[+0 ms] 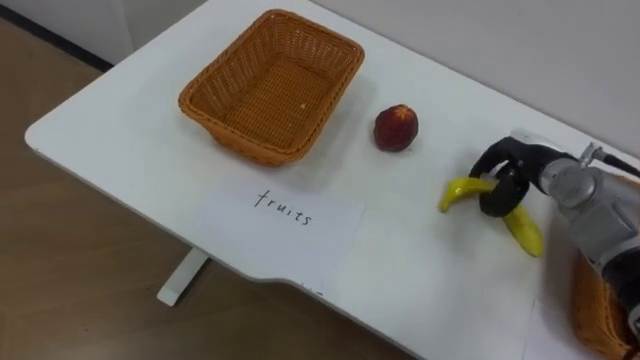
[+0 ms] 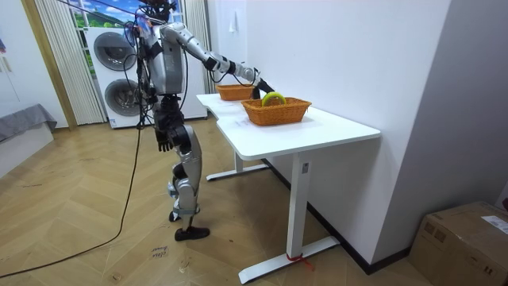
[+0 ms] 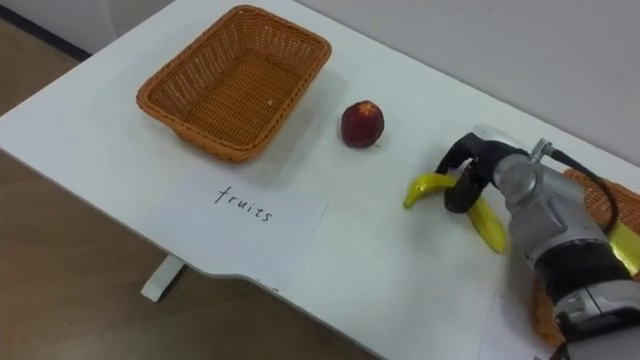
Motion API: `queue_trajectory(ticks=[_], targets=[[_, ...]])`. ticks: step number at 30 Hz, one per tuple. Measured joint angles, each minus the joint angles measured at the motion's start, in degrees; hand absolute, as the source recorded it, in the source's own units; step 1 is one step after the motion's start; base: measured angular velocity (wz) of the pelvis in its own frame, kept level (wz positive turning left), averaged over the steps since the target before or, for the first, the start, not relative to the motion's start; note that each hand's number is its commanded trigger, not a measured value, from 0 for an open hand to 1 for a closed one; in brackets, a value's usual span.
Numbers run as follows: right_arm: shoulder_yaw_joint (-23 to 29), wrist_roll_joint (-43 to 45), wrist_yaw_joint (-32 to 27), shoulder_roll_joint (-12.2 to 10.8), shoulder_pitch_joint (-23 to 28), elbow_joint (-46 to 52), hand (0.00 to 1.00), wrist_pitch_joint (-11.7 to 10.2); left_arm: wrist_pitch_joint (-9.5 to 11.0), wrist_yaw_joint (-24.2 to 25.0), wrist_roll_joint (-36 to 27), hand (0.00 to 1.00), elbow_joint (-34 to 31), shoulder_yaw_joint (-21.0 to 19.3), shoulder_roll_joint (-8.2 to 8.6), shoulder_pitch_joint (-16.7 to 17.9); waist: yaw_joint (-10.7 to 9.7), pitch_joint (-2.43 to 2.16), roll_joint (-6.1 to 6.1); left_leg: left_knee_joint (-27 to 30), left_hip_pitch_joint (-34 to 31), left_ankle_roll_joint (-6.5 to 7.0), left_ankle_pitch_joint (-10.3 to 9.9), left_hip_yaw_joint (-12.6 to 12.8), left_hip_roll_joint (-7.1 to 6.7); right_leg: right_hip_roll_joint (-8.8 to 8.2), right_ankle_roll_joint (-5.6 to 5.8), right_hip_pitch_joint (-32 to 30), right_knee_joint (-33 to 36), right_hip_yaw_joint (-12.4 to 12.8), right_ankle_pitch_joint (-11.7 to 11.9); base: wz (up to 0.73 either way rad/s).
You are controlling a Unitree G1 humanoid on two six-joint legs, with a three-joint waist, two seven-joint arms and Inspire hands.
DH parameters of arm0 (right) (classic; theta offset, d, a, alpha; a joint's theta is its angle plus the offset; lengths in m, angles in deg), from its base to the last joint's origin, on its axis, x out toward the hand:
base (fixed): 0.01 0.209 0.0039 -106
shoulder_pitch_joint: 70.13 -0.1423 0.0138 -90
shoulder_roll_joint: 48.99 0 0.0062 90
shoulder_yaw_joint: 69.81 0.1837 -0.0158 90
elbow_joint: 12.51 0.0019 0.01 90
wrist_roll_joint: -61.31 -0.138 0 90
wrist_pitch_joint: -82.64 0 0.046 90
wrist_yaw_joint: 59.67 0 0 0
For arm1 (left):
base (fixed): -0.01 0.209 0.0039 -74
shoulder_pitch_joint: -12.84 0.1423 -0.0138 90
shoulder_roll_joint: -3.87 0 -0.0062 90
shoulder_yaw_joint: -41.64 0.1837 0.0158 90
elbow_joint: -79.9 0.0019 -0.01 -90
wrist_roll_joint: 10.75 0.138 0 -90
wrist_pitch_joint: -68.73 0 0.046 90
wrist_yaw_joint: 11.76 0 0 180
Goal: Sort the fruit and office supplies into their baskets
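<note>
A yellow banana [image 1: 525, 232] lies on the white table [image 1: 120, 130] at the right. My right hand [image 1: 503, 178] is closing round its middle, and both ends stick out. Left of it stands a red apple [image 1: 396, 128]. Further left is an empty wicker basket [image 1: 270, 85], with a handwritten paper label [image 1: 285, 225] in front of it. A second wicker basket [image 3: 598, 196] shows at the right edge behind my forearm, with something yellow [image 3: 625, 246] in it. In the room view my left hand [image 2: 163, 144] hangs at my side.
I stand at the long side of the table, right arm stretched over it. The table's front edge [image 1: 250, 275] runs close below the label, with wooden floor beyond. Behind the table is a white wall [image 1: 500, 40]. In the room view washing machines [image 2: 119, 71] stand behind me.
</note>
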Motion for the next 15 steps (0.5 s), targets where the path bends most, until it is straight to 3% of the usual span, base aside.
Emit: queue_trajectory(ticks=[6,15], targets=[[-1.25,-0.03,0.78,0.0,0.33,0.32,1.0,-0.07,0.03,-0.76,0.0,0.0,0.0,1.33,-0.1,-0.13,0.05,0.15,0.21,-0.33,0.04,0.0,0.0,0.09,0.0,-0.01,0.0,-0.1,-0.15,0.03,0.0,0.0],[-2.25,-0.82,1.13,0.13,0.43,1.21,1.0,-0.02,0.1,-1.04,-0.03,0.0,-0.13,1.3,-0.13,0.24,0.1,-0.02,-0.01,-1.27,1.11,-0.02,0.05,0.95,0.1,-0.03,0.02,0.63,-0.87,0.06,0.01,-0.03]])
